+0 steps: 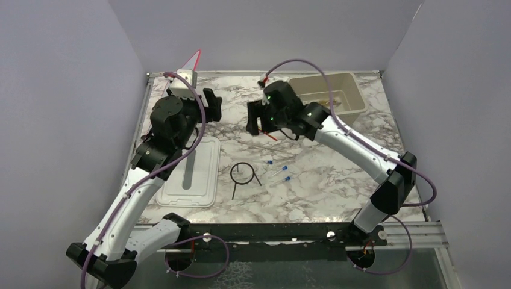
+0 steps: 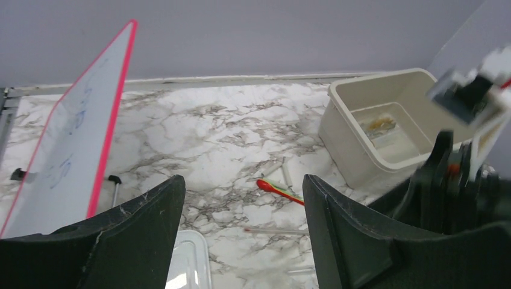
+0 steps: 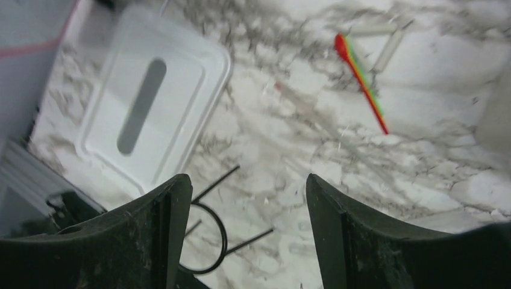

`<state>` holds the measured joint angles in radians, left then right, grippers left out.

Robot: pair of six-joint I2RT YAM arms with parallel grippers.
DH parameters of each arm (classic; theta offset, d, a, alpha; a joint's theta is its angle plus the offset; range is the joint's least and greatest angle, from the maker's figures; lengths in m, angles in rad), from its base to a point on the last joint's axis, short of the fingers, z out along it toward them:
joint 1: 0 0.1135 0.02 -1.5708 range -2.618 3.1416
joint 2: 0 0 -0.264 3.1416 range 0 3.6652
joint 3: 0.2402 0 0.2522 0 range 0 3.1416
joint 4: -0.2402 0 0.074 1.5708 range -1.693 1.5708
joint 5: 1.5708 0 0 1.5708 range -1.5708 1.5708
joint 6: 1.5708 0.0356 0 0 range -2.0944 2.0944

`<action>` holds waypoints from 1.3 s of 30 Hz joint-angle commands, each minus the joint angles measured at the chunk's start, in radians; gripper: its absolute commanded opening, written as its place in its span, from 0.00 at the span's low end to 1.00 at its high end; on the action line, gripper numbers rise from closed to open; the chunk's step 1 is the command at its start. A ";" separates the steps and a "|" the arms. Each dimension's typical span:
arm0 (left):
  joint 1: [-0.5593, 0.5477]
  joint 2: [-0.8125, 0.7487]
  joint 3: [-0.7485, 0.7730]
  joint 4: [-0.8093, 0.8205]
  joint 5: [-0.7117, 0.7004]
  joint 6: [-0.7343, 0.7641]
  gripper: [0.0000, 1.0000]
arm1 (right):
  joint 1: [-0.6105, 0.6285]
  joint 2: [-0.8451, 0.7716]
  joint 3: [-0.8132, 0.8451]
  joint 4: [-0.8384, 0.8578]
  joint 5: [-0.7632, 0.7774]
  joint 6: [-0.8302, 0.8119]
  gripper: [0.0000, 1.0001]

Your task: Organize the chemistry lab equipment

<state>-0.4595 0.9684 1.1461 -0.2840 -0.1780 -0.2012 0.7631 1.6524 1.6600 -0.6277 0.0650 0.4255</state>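
With the left gripper and right gripper jaws apart and empty, we should centre the right crosswise over the orange-red stick before closing.

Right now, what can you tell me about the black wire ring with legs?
The wire ring looks like thin black metal: one round hoop with straight legs splaying outward. It rests on the marble table in front of both arms, between the white lid and the blue-capped tubes, apart from each. Nothing but the table touches it.
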 commanded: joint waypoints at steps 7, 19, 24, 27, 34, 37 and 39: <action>0.002 -0.090 0.122 -0.152 -0.187 0.065 0.76 | 0.229 0.034 -0.089 -0.186 0.102 -0.086 0.79; 0.002 -0.125 0.123 -0.178 -0.119 0.022 0.76 | 0.320 0.156 -0.084 -0.254 0.169 -0.023 0.60; 0.002 -0.130 0.129 -0.180 -0.133 0.039 0.76 | 0.323 0.202 -0.060 -0.243 0.166 0.000 0.47; 0.002 -0.145 0.128 -0.182 -0.149 0.036 0.76 | 0.323 0.229 -0.046 -0.258 0.190 0.035 0.37; 0.002 -0.177 0.162 -0.182 -0.164 0.041 0.76 | 0.329 0.229 -0.025 -0.271 0.264 0.118 0.10; 0.002 -0.185 0.158 -0.181 -0.169 0.042 0.76 | 0.331 0.206 -0.010 -0.259 0.260 0.124 0.02; 0.002 -0.187 0.155 -0.183 -0.166 0.043 0.76 | 0.331 0.182 0.004 -0.252 0.257 0.125 0.01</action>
<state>-0.4595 0.7963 1.2827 -0.4641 -0.3237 -0.1661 1.0855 1.8797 1.6073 -0.8806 0.2802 0.5163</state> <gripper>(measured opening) 0.760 0.147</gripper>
